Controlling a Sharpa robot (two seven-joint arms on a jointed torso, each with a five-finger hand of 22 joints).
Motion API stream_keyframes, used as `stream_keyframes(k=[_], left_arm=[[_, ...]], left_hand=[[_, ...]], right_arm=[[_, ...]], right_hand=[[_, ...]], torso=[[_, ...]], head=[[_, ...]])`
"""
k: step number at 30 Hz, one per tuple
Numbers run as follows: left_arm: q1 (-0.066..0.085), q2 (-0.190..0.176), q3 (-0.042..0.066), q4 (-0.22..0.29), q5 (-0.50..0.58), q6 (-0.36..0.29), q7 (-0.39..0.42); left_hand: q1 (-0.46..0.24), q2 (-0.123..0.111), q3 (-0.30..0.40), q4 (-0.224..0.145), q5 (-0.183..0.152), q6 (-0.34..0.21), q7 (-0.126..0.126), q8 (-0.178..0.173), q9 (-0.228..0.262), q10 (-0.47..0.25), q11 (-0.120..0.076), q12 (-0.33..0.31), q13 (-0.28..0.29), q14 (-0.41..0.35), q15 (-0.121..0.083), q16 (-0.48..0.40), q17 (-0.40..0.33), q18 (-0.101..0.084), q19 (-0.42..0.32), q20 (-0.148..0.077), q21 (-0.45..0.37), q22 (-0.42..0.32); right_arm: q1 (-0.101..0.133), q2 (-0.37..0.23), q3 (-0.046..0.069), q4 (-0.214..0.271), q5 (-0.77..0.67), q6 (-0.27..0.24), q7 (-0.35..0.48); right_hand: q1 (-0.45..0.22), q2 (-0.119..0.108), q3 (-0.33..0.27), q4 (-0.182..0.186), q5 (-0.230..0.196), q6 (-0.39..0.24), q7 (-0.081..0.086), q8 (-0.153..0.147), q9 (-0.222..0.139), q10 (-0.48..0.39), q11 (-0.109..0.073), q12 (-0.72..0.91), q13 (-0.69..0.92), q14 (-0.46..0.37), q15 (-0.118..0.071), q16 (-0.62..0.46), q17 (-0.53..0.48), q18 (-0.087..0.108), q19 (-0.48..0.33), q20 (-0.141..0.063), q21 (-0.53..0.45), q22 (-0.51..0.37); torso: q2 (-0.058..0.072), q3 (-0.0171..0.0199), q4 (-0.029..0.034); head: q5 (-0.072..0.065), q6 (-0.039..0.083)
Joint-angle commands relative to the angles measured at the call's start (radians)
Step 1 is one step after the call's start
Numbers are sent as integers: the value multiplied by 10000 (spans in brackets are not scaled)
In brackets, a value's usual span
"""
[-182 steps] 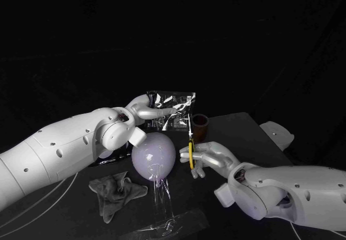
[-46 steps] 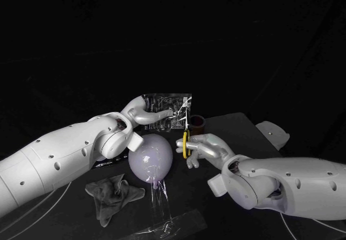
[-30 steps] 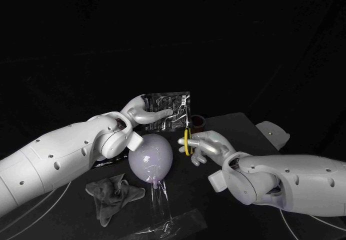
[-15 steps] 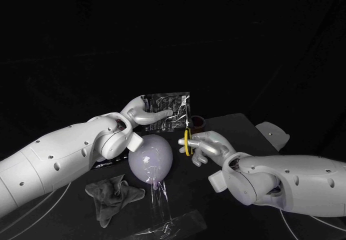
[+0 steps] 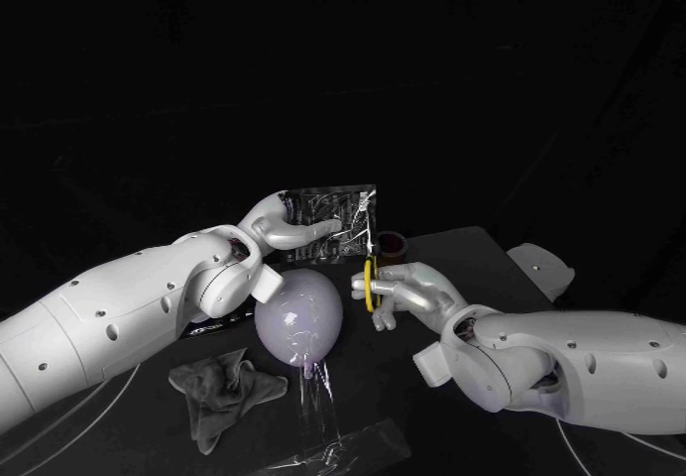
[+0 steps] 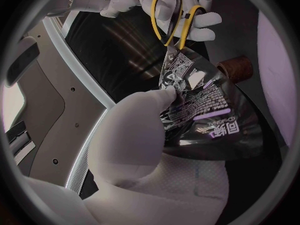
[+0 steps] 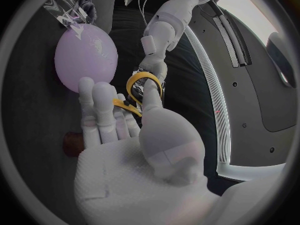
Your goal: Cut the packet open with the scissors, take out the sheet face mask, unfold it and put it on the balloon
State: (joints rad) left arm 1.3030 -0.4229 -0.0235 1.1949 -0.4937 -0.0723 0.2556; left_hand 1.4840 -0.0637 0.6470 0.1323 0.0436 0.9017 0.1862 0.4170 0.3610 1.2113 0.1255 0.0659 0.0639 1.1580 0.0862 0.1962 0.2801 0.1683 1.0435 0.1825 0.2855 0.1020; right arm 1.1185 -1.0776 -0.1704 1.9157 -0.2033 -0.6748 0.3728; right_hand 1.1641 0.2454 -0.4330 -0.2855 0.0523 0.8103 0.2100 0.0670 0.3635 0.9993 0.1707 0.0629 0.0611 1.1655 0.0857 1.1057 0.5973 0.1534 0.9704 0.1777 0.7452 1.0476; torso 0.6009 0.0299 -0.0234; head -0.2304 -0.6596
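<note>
We see a glossy, crinkled foil packet (image 5: 343,208), a smooth shiny balloon (image 5: 300,319), a matt rumpled cloth (image 5: 222,389) beside it, and plastic-handled scissors (image 5: 372,288).

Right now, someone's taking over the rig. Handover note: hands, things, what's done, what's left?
Left hand: holds the packet up.
Right hand: holds the scissors by the yellow handles, blades at the packet's edge.
Balloon: stands below the packet, between the arms, bare.
Grey cloth lies beside it.
Done: packet and scissors picked up; no opening visible in the packet.
Left: cut, pull out the mask, unfold it, put it on the balloon.
</note>
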Motion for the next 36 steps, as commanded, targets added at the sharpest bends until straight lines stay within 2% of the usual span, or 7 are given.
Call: stream_keyframes(k=[1,12,24,36], left_arm=[[-9,13,-4,44,-168,169,142],[-16,-59,-11,99,-623,169,321],[-89,-50,-16,147,-816,206,449],[-123,-61,-18,125,-774,82,533]], left_hand=[[-44,90,-3,-67,54,49,13,25,416,57,13,-34,-3,6,-38,-13,20,138,48,0,29,4],[-47,92,-3,-75,54,51,12,26,419,58,12,-34,-3,9,-39,-14,21,138,49,-1,31,4],[-49,93,-3,-82,54,53,11,26,422,58,11,-34,-3,10,-40,-15,22,138,48,-2,32,3],[-53,97,-2,-92,54,55,10,26,427,57,11,-34,-3,10,-40,-19,23,137,47,-3,34,3]], right_arm=[[36,-1,31,-43,-351,389,74],[125,-16,33,-164,-298,404,57],[523,28,36,-345,-251,443,42],[642,50,36,-562,-177,504,-57]], right_hand=[[-32,-50,-303,14,-47,-106,347,-31,-22,-137,26,-15,12,-104,36,-22,-52,214,-81,44,-68,-27],[-45,-31,-296,20,-46,-103,361,-14,-22,-130,31,3,19,-115,43,-7,-55,225,-92,62,-72,-36],[-62,6,-291,24,-46,-41,356,31,-9,-110,31,22,28,-121,48,32,-59,247,-103,92,-71,-48],[-84,17,-295,32,-47,-7,355,53,-2,-98,30,29,30,-114,48,57,-59,258,-102,104,-65,-51]], torso=[[-9,-1,10],[2,-3,8],[-2,-7,14],[-3,-6,14]], head=[[4,17],[-33,51],[-88,146],[-107,166]])
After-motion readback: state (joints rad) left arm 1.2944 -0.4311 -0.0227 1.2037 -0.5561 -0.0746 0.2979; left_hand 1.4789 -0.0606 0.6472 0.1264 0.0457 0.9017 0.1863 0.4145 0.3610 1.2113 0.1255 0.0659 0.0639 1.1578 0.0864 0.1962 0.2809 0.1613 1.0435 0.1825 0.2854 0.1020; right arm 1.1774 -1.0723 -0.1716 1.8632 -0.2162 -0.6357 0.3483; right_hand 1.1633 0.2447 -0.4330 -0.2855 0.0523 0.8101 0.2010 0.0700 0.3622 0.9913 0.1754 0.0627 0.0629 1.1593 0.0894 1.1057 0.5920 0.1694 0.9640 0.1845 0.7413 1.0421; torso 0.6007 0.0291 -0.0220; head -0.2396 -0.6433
